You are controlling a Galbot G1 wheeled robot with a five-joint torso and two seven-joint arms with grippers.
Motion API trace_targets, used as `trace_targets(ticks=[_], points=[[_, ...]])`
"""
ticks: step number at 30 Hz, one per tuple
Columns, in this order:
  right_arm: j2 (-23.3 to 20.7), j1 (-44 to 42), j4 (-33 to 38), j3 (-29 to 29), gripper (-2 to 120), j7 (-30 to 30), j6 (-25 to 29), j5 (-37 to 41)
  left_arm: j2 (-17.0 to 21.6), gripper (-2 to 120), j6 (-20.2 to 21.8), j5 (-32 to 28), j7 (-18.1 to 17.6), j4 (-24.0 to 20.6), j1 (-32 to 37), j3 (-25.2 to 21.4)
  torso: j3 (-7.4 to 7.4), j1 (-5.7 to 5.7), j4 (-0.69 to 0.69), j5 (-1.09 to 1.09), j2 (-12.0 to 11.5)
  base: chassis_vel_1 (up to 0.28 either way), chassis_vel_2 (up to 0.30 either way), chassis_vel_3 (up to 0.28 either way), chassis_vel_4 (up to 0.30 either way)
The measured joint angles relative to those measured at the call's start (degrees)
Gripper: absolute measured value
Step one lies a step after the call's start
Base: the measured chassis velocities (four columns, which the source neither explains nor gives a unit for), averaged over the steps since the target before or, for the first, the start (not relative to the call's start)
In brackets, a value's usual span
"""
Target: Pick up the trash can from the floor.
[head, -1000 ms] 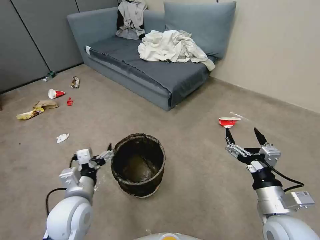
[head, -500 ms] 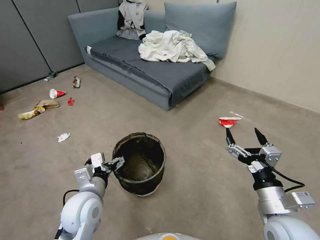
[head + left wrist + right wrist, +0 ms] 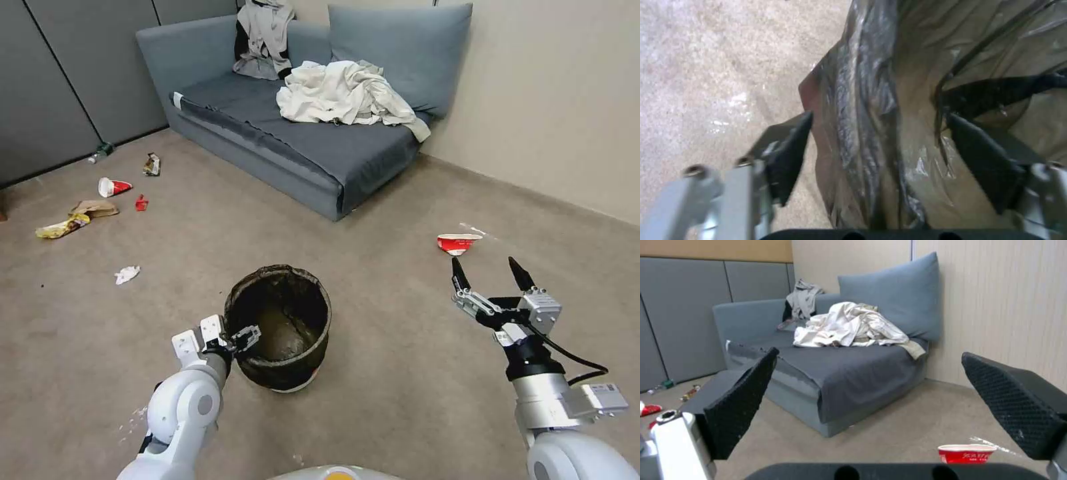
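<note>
Head view: left gripper point(image 3: 244, 335) reaches low and forward, fingers spread, straddling the near-left rim of the trash can point(image 3: 280, 327) standing centre on the floor point(image 3: 400, 373). Right gripper point(image 3: 492, 275) hovers raised on the right, fingers spread wide, well apart.

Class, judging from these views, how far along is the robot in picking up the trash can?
Done: the left gripper straddles the trash can rim, one finger outside, one inside the bag. In hand: its fingers are open, nothing gripped. Left: closing and lifting; the can sits on the floor. The right gripper hangs open, off to the side.
</note>
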Motion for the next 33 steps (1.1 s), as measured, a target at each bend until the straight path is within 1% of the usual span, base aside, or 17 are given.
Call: trace_targets(ticks=[1,2,3,5,7,10,11,12,15,17,18,19,20,21,28,31,33], points=[[0.0,0.0,-0.1,0.0,100,0.0,0.1,0.0,-0.1,72,0.2,-0.4,-0.4,0.3,-0.2,0.0,0.0,0.0,0.01,0.0,0.0,0.0,0.0,0.0,0.0],[0.0,0.0,-0.1,0.0,100,0.0,0.1,0.0,-0.1,72,0.2,-0.4,-0.4,0.3,-0.2,0.0,0.0,0.0,0.01,0.0,0.0,0.0,0.0,0.0,0.0],[0.0,0.0,-0.1,0.0,100,0.0,0.1,0.0,-0.1,68,0.2,-0.6,-0.6,0.5,-0.3,0.0,0.0,0.0,0.0,0.0,0.0,0.0,0.0,0.0,0.0],[0.0,0.1,-0.3,0.0,100,0.0,0.2,0.0,-0.2,56,0.2,-1.1,-0.9,0.8,-0.5,0.0,0.0,0.0,0.0,0.02,0.0,0.0,0.0,0.0,0.0],[-0.1,0.1,-0.4,0.0,100,0.0,0.3,0.0,-0.2,54,0.2,-1.2,-1.0,0.8,-0.5,0.0,0.0,0.0,0.0,0.01,0.0,0.0,0.0,0.0,0.0],[-0.1,0.2,-0.5,0.0,100,0.0,0.3,0.0,-0.1,37,0.0,-1.9,-1.3,1.0,-0.5,-0.3,0.0,0.0,0.0,0.01,0.0,0.0,0.0,0.0,0.0],[-0.1,0.2,-0.6,0.0,100,0.0,0.3,0.0,-0.1,33,-0.1,-2.2,-1.5,1.0,-0.5,-0.4,0.0,0.0,0.0,0.0,0.0,0.0,0.0,0.0,0.0],[-0.1,0.2,-0.6,0.0,100,0.0,0.3,0.0,-0.1,33,-0.1,-2.2,-1.5,1.0,-0.5,-0.4,0.0,0.0,0.0,0.0,0.0,0.0,0.0,0.0,0.0],[-0.1,0.2,-0.7,-0.1,100,0.0,0.5,0.0,-0.3,18,-0.4,-3.4,-2.2,0.7,-0.6,-0.7,0.0,0.0,0.0,-0.01,0.0,0.0,0.0,0.0,0.0],[-0.1,0.2,-0.7,-0.1,100,0.0,0.6,0.0,-0.3,16,-0.5,-3.5,-2.2,0.6,-0.7,-0.8,0.0,0.0,0.0,-0.01,0.0,0.0,0.0,0.0,0.0],[-0.1,0.2,-0.7,-0.1,100,0.0,0.6,0.0,-0.3,9,-0.8,-3.7,-2.3,0.5,-0.7,-0.8,0.0,0.0,0.0,-0.01,0.0,0.0,0.0,0.0,0.0],[-0.1,0.2,-0.7,-0.1,100,0.0,0.7,0.0,-0.3,7,-1.0,-3.8,-2.3,0.3,-0.7,-0.9,0.0,0.0,0.0,-0.02,0.0,0.0,0.0,0.0,0.0],[-0.1,0.2,-0.7,-0.1,100,0.0,0.7,0.0,-0.3,7,-1.0,-3.8,-2.3,0.3,-0.7,-0.9,0.0,0.0,0.0,-0.02,0.0,0.0,0.0,0.0,0.0],[0.0,0.2,-0.7,-0.1,100,0.0,0.7,0.0,-0.3,3,-1.2,-3.9,-2.4,0.1,-0.7,-1.0,0.0,0.0,0.0,-0.01,0.0,0.0,0.0,0.0,0.0],[0.1,0.1,-0.7,-0.1,100,-0.1,0.9,0.0,-0.3,3,-1.4,-5.5,-3.0,-3.0,0.2,-2.2,0.0,0.0,0.0,-0.01,0.0,0.0,0.0,0.0,0.0],[0.2,0.1,-0.7,-0.2,100,-0.1,0.9,-0.1,-0.3,3,-0.9,-8.0,-4.2,-7.7,1.5,-3.4,0.0,0.0,0.0,0.01,0.0,0.0,0.0,0.0,0.0],[0.3,0.1,-0.7,-0.2,100,-0.1,0.9,-0.1,-0.3,3,-0.7,-8.5,-4.5,-8.9,1.8,-3.6,0.0,0.0,0.0,0.0,0.0,0.0,0.0,0.0,0.0]])
